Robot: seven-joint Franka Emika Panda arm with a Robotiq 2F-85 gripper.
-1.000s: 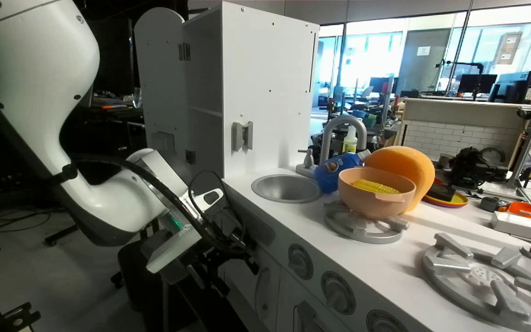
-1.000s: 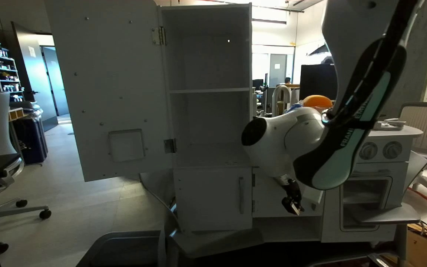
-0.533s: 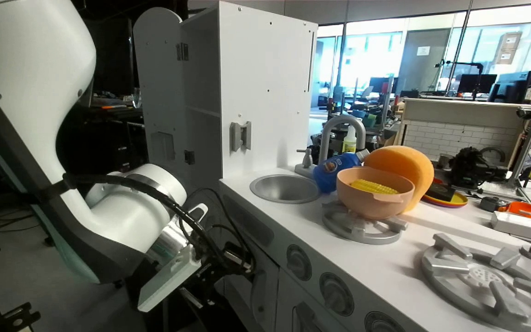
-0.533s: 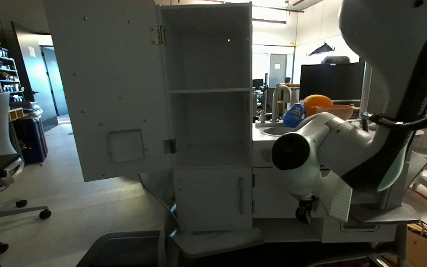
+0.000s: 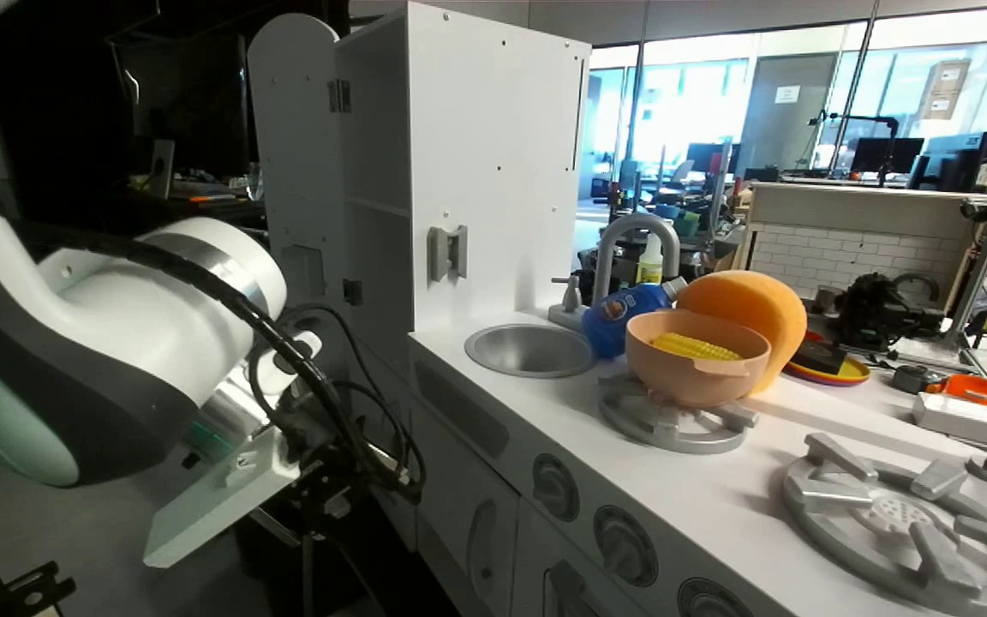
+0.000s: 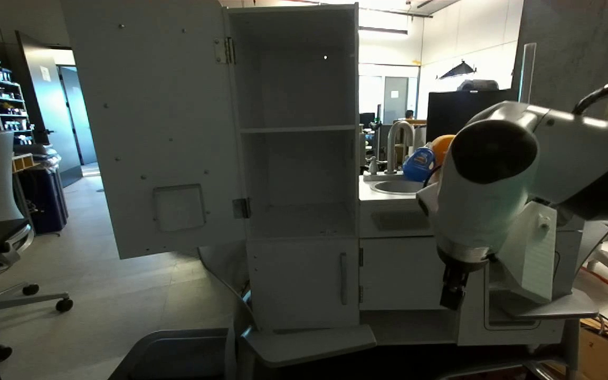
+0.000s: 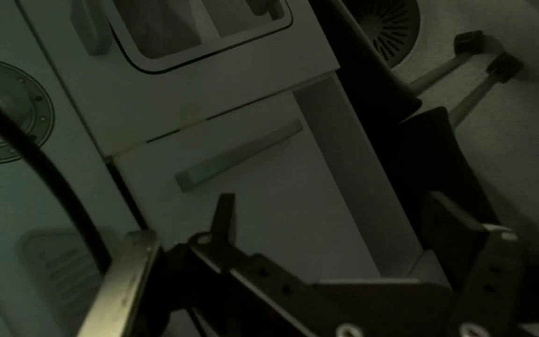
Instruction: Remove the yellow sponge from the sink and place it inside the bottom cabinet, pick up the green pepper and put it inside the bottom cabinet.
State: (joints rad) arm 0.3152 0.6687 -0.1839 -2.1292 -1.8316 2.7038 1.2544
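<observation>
Can spot the sponge behind the bowl, but not the pepper in any view, so no clue where that is. The sink [image 5: 530,353] sits near one corner of the desk [image 5: 579,416]. Below the front edge, the cabinet [image 7: 274,201] looks closed. The claw [image 7: 332,208] is spread wide, pinching nothing, but its gap runs roughly along the handle [image 7: 240,154], so without a twist it'd probably skid off.

Exposure was uneven, wrist view darkest.
Windows [image 5: 682,111] blew out behind the worktop [image 5: 716,501]; shelf compartments [image 6: 298,89] sat in grey shadow; wrist view ran murky, low-contrast.
</observation>
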